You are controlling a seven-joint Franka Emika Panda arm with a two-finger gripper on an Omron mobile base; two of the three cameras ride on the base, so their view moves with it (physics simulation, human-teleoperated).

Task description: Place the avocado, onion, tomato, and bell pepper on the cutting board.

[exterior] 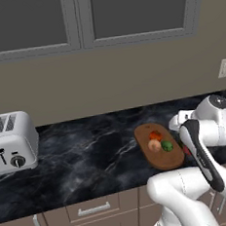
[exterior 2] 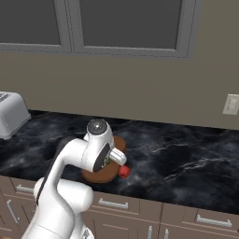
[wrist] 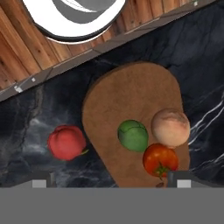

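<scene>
The brown wooden cutting board (wrist: 131, 92) lies on the black marble counter. On it sit the green avocado (wrist: 132, 135), the pale peach onion (wrist: 170, 127) and the orange-red tomato (wrist: 160, 159), close together near the middle. The red bell pepper (wrist: 66, 142) rests on the counter just off the board's long edge. My gripper (wrist: 111, 182) hangs above the board and the pepper, open, with nothing between its fingers. In the left base view the board (exterior: 163, 161) carries the onion (exterior: 154, 145), tomato (exterior: 155, 136) and avocado (exterior: 167, 146). The right base view shows the pepper (exterior 2: 123, 172) beside the board (exterior 2: 95, 177).
A silver toaster (exterior: 10, 142) stands on the counter far to the left. The counter's front edge with wooden drawers (exterior: 92, 210) runs below the board. A wall outlet (exterior 2: 230, 104) is at the right, and dark windows are above.
</scene>
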